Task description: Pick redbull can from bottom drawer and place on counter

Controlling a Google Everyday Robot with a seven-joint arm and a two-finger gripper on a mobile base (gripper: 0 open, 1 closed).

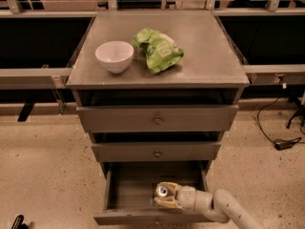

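Note:
The bottom drawer (128,185) is pulled open below two partly open drawers. The redbull can (162,191) is inside it near the middle; only its round silver end shows. My gripper (162,198) reaches in from the lower right, and its tan fingers (163,204) wrap around the can's sides. The counter (200,46) is the grey cabinet top above.
A white bowl (114,56) and a green crumpled bag (158,50) lie on the counter's left and middle. My arm (224,209) crosses the drawer's right front corner. A cable (281,137) lies on the speckled floor at right.

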